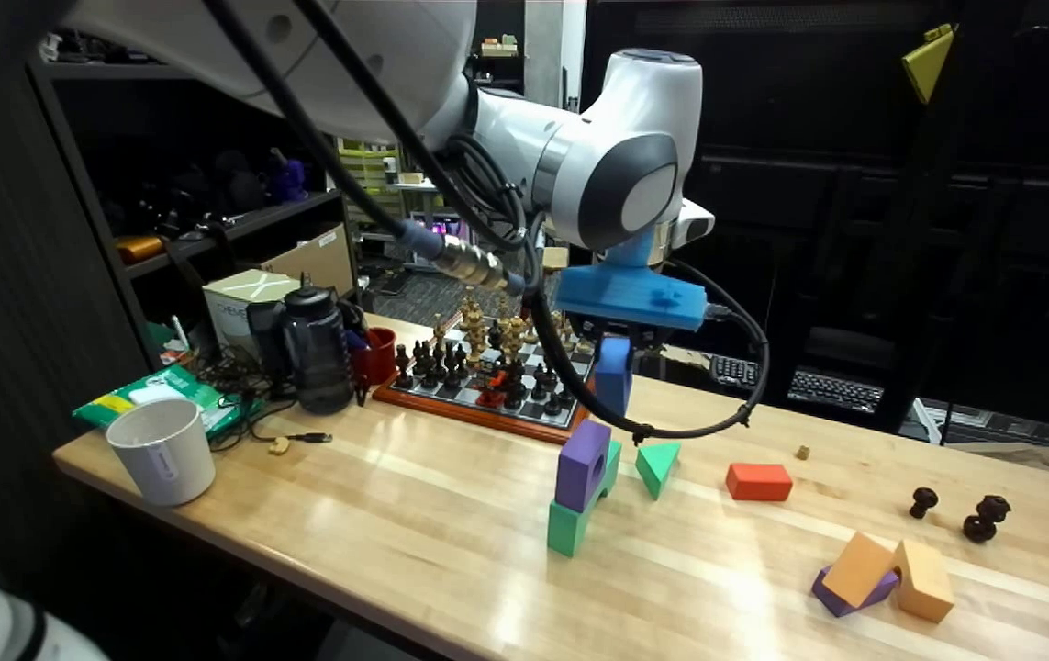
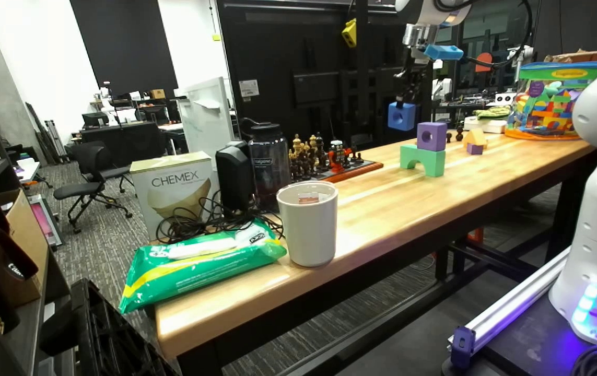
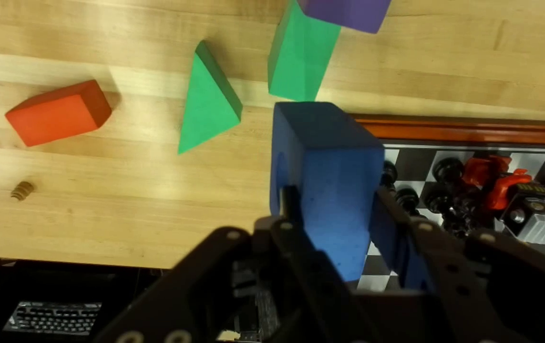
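Left to right, I see a chessboard (image 1: pixel 487 420) by the bench's (image 1: pixel 441 514) far edge, a purple block (image 1: pixel 573 479) on a green arch (image 1: pixel 568 531), my gripper (image 3: pixel 333 191), jaws pinching a blue holed block (image 1: pixel 614 372) midair toward that edge, then a green triangular block (image 1: pixel 656 464).

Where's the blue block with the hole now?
The blue block is up in the air, held in the gripper; in an exterior view it's just left of and higher than the purple block on the green arch.
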